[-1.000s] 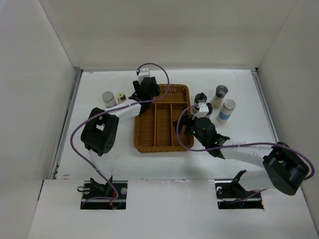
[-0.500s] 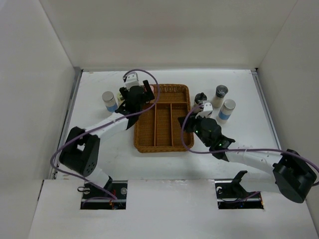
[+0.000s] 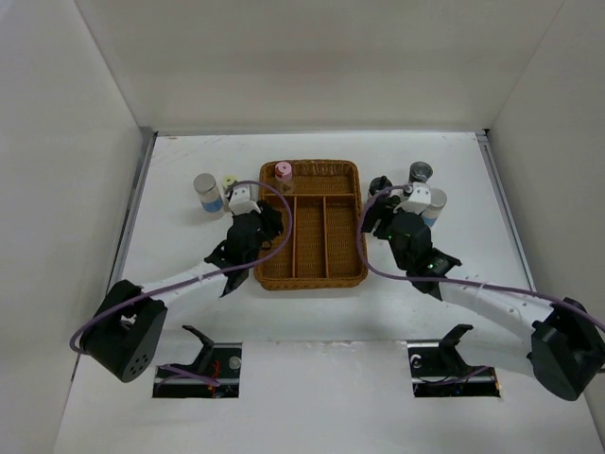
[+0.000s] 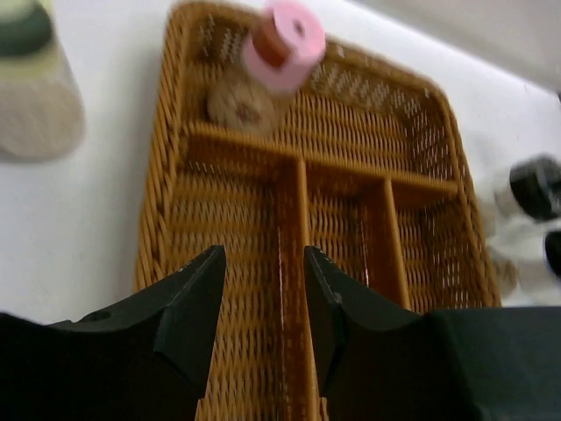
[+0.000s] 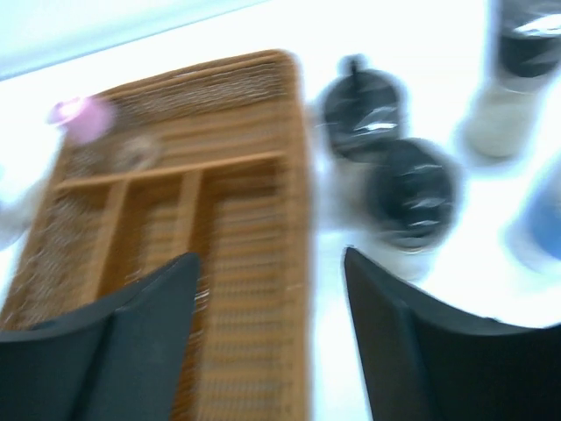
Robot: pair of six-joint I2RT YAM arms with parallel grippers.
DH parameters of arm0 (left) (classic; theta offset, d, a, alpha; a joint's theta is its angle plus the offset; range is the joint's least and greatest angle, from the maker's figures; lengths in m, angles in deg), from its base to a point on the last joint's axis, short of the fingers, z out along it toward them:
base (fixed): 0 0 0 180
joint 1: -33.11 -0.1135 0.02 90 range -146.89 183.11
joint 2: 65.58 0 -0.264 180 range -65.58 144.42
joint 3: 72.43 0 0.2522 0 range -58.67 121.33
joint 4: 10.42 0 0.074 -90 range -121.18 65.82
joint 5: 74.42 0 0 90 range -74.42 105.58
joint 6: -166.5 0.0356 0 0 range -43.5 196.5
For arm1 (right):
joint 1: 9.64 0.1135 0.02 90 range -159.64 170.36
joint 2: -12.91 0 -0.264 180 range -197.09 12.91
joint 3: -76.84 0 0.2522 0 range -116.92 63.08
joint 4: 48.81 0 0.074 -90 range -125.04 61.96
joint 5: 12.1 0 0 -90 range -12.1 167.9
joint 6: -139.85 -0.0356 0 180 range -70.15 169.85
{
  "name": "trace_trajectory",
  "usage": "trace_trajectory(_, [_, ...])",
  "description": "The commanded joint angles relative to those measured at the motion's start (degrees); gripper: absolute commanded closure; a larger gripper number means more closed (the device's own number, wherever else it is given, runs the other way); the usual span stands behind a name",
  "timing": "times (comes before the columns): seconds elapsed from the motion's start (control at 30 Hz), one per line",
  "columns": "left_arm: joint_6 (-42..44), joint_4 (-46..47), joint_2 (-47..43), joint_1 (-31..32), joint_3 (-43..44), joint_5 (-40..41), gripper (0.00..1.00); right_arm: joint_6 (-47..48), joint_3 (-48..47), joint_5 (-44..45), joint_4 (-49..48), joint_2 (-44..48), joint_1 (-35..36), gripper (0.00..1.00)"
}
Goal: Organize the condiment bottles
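The left arm (image 3: 180, 279) lies low and stretched from the near left towards the tray (image 3: 307, 282). The left gripper (image 4: 263, 263) hangs over the tray's near-left part. Its black, smooth fingers (image 4: 193, 303) stand a little apart and hold nothing. The right arm (image 3: 492, 301) reaches in from the near right. The right gripper (image 5: 270, 263) hovers just right of the middle of the tray's right edge, jaws wide and empty.

The tray is brown woven wicker, a rounded rectangle on the white table (image 3: 170, 218). It has three long compartments on the near side and one cross compartment at the far end.

The bottles are small cylinders, seven in all.
- One pink-capped bottle (image 3: 283, 172) stands inside the tray, at the left end of the cross compartment.
- Two stand close together left of the tray's far-left corner: a grey-capped bottle (image 3: 206, 192) with a blue label and a yellow-green-capped bottle (image 3: 230, 184).
- Four show right of the tray in the blurred right wrist view. Two glossy black-capped bottles (image 5: 361, 103) (image 5: 410, 186) stand side by side just beside the rim. Farther right are a dark-capped, pale-bodied bottle (image 5: 521, 61) and a blue-labelled bottle (image 5: 542, 219).
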Motion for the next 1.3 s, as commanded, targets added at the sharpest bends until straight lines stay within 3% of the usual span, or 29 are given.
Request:
trace_trajectory(0.0, [-3.5,9.8,-2.0,1.0,-3.9,-5.7,0.62,0.6,-3.9,6.1,6.9,0.2,-3.6,0.21])
trace_trajectory(0.2, [-4.2,21.4,-1.2,-2.3,-10.4,-10.1,0.59,1.1,-9.0,6.2,11.5,-6.1,-8.3,0.09])
trace_trajectory(0.6, [-9.5,26.3,-1.4,-4.9,-14.8,-11.7,0.56,2.1,-15.7,1.6,9.3,-18.7,-14.1,0.09])
trace_trajectory(0.83, [-10.5,27.6,-0.1,-5.0,-15.0,-12.5,0.55,1.9,-17.1,-0.6,8.5,-22.8,-14.4,0.26])
trace_trajectory(0.97, [-10.5,27.7,-0.5,-5.1,-15.2,-12.2,0.53,2.1,-16.5,0.3,8.6,-20.9,-14.2,0.49])
trace_trajectory(1.27, [-12.2,28.1,-0.2,-6.8,-16.0,-11.6,0.52,3.8,-18.6,4.0,12.7,-7.6,-6.9,0.54])
